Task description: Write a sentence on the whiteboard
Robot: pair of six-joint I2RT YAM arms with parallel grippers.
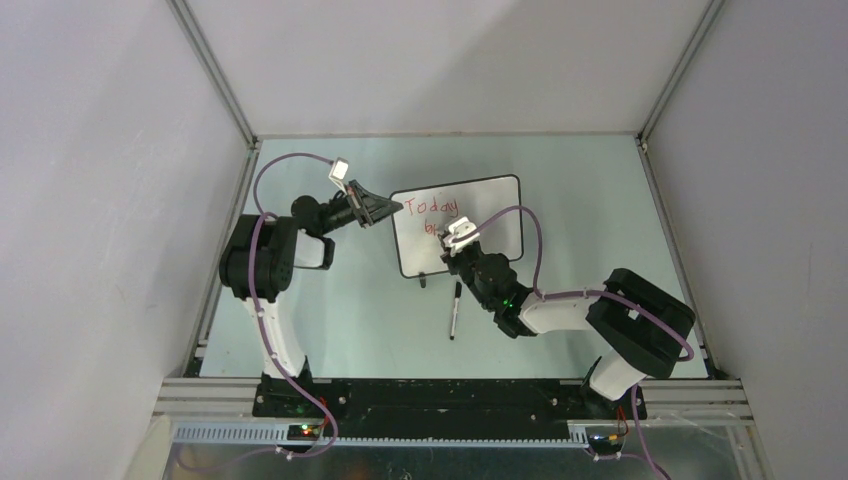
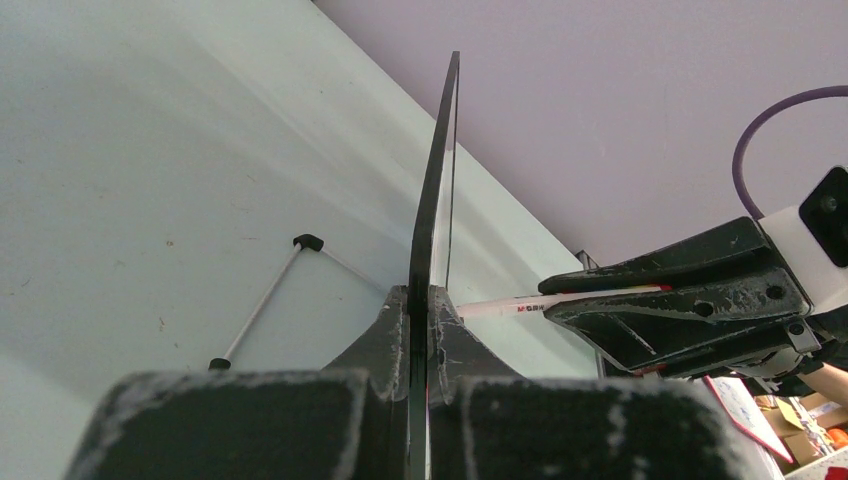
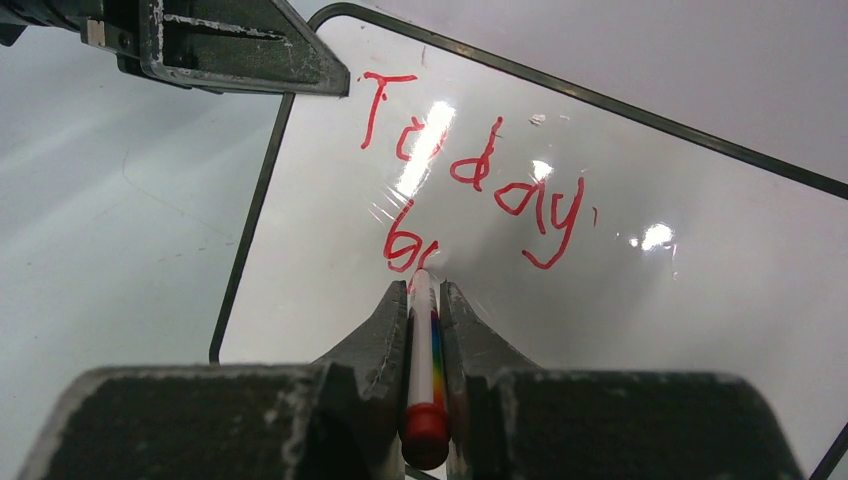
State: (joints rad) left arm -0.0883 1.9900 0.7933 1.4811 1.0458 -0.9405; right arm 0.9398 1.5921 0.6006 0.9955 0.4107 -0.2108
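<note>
The whiteboard [image 1: 490, 205] stands tilted at mid-table, and its black frame shows edge-on [image 2: 437, 180] in the left wrist view. My left gripper [image 1: 385, 208] [image 2: 430, 300] is shut on the board's left edge near the top corner. On the glossy face [image 3: 640, 300] the sentence [image 3: 470, 165] reads "Today" in red, with the start of a second line, "br" [image 3: 405, 245], beneath it. My right gripper [image 3: 424, 290] [image 1: 447, 245] is shut on a white marker [image 3: 422, 340] with a red end. The marker's tip touches the board at the last red stroke.
A white pen [image 1: 455, 310] with a black cap lies on the table in front of the board, near my right arm. The board's thin wire stand with black feet [image 2: 262, 305] rests on the table behind it. Grey walls close in the table on three sides.
</note>
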